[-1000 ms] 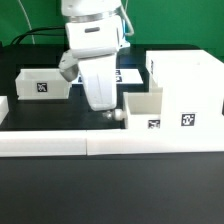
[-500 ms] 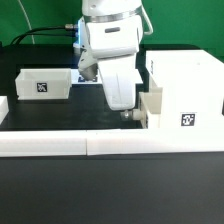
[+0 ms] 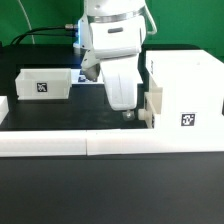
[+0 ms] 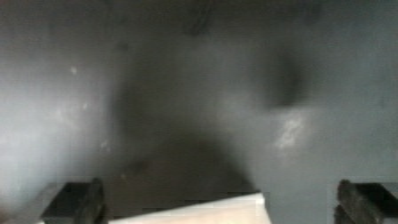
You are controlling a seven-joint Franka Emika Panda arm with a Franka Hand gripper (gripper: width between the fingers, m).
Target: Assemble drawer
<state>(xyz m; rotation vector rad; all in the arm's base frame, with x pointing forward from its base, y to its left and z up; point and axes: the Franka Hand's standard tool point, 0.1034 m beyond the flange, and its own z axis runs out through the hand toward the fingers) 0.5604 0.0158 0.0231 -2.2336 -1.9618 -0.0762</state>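
Observation:
The tall white drawer shell (image 3: pixel 186 88) stands at the exterior view's right, with a tag on its front. A small white tray (image 3: pixel 152 106) sits partly inside the shell's open side. My gripper (image 3: pixel 128 114) hangs low over the black table, just to the exterior view's left of that tray. In the wrist view my gripper (image 4: pixel 221 205) is open, with its dark fingers (image 4: pixel 75 203) wide apart. A white corner (image 4: pixel 210 211) lies between them, apart from both. A second tagged tray (image 3: pixel 44 83) rests at the left.
Long low white bars (image 3: pixel 100 144) run along the table's front edge. A short white bar (image 3: pixel 3 108) lies at the far left. Cables hang behind the arm.
The arm moved to the exterior view's right and the small tray slid into the shell, which hid its tag. Almost nothing has moved in the last half second.

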